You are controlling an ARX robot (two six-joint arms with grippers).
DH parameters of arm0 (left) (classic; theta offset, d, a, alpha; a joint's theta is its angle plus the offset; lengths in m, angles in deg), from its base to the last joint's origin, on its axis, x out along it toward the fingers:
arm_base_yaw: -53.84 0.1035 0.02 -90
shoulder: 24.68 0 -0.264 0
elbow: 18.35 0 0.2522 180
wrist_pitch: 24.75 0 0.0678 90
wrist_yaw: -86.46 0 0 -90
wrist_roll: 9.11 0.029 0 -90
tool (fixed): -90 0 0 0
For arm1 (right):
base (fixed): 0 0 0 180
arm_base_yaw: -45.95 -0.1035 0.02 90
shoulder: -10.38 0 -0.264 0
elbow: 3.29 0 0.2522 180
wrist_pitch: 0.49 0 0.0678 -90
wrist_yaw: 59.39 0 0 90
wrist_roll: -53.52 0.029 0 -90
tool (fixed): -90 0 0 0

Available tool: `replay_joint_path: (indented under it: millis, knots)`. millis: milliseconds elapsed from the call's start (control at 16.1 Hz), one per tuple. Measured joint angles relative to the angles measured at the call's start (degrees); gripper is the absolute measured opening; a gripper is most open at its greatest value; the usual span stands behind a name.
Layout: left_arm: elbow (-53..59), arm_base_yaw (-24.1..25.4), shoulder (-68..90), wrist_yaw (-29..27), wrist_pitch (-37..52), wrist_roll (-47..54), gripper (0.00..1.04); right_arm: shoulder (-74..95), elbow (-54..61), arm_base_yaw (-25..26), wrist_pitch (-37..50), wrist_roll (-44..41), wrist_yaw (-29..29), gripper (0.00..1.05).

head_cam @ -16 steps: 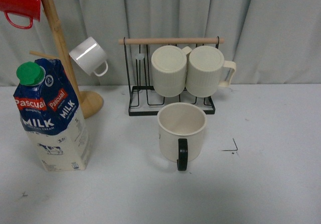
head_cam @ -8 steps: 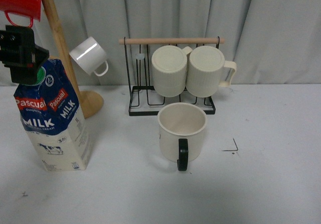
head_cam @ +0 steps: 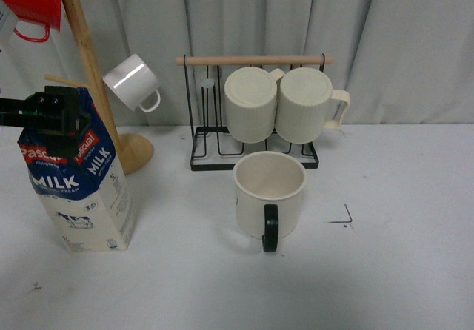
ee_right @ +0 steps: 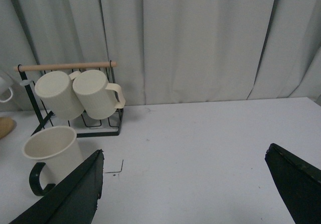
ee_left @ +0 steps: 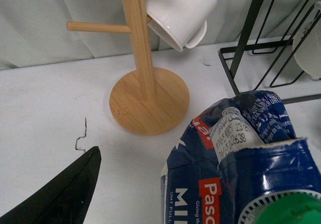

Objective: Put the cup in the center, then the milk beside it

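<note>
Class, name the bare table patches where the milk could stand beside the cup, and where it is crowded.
Free: table right of the cup, around the black corner mark; also between milk and cup. Crowded: behind the cup, by the wire rack and mug tree.

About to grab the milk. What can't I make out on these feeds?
- Front view: the left gripper covers the milk carton's cap; contact unclear.
- Left wrist view: only one finger shows; the other is hidden behind the milk carton, so jaw opening unknown.
- Right gripper: absent from front view, seen only by its wrist camera.
</note>
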Motion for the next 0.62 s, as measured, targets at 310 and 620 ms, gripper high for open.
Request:
replay_joint_path:
  millis: [310, 620]
  knots:
    - [-0.1, -2.5, 6.2, -1.8, 1.4, 0.0, 0.91, 0.0, 0.0, 0.0, 0.0, 0.0, 0.0, 0.98]
    - [-0.1, -3.8, 7.0, -2.8, 2.1, -0.7, 0.40, 0.0, 0.0, 0.0, 0.0, 0.0, 0.0, 0.98]
